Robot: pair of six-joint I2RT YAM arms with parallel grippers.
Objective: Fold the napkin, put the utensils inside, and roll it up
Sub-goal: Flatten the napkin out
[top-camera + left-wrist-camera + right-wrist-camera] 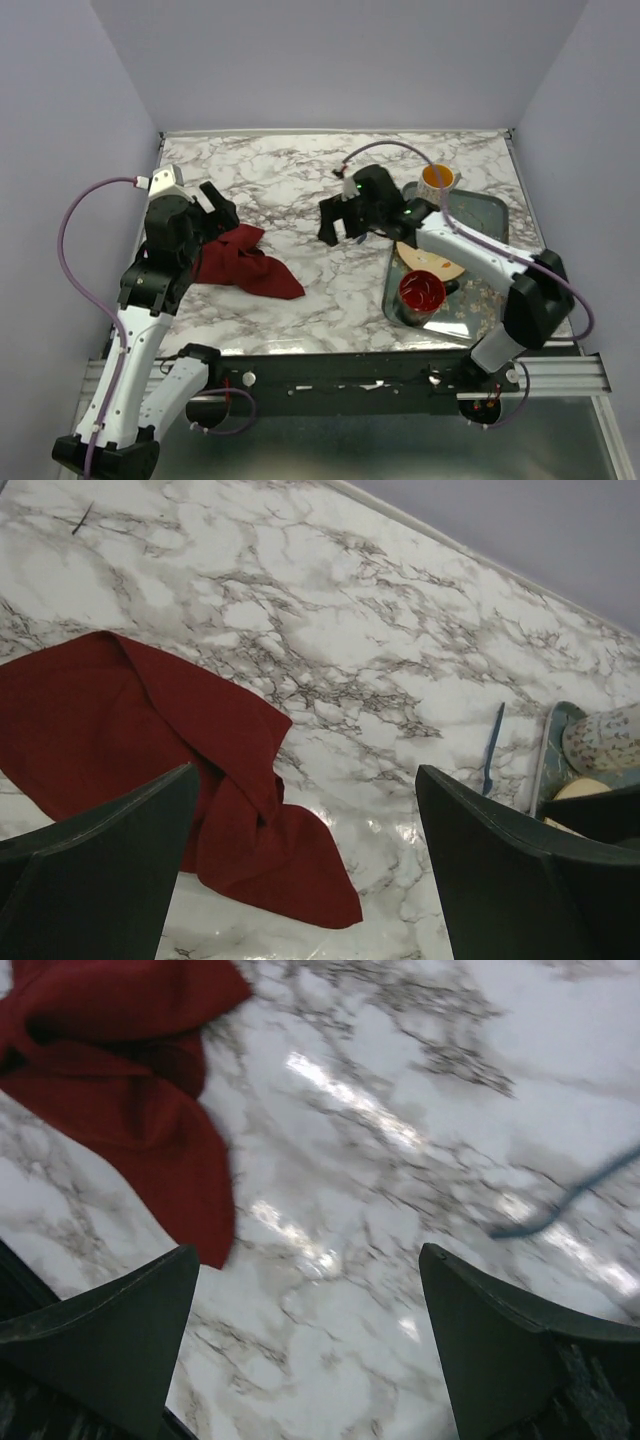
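Observation:
The maroon napkin (245,262) lies crumpled on the marble table, left of centre. It also shows in the left wrist view (150,730) and the right wrist view (130,1080). The slim blue utensil (493,748) lies flat on the table just left of the tray, and shows blurred in the right wrist view (570,1198). In the top view my right arm partly hides it. My left gripper (220,205) is open and empty above the napkin's far left part (305,775). My right gripper (338,228) is open and empty over bare marble between napkin and utensil (308,1252).
A metal tray (480,215) at the right holds a mug with a red inside (421,291), a plate (430,262) and an orange-filled mug (437,178). The tray's edge (552,750) shows in the left wrist view. Walls close in the table on three sides.

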